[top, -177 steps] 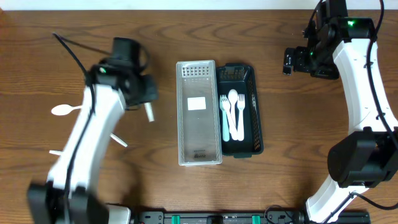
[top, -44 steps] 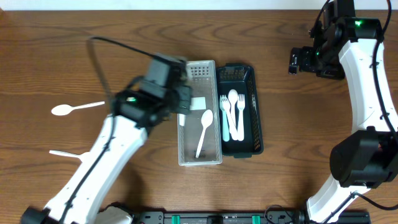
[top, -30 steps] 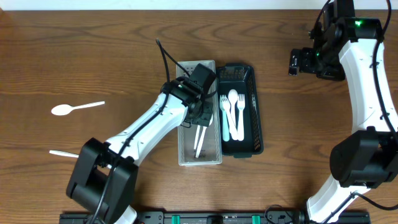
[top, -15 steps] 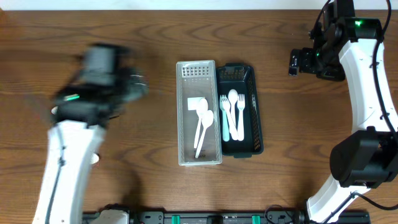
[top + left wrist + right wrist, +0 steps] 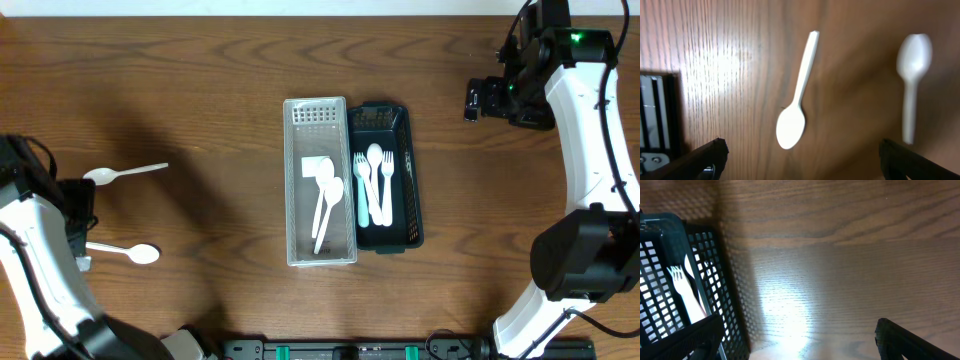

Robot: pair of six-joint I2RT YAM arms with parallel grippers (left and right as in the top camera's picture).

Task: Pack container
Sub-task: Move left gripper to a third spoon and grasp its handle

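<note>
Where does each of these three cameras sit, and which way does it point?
Overhead: fixed above the table, facing straight down; shows left arm, right arm, tray, basket and two loose spoons.
Left wrist: on the left arm, facing down at those spoons; fingertips of the open left gripper fill the bottom corners.
Right wrist: on the right arm, facing down at the basket's corner and table; fingertips of the right gripper show likewise.
Shared: overhead and left wrist see the spoons; overhead and right wrist, the basket.

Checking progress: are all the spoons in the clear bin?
No, one spoon and a second spoon lie out on the table.
</note>
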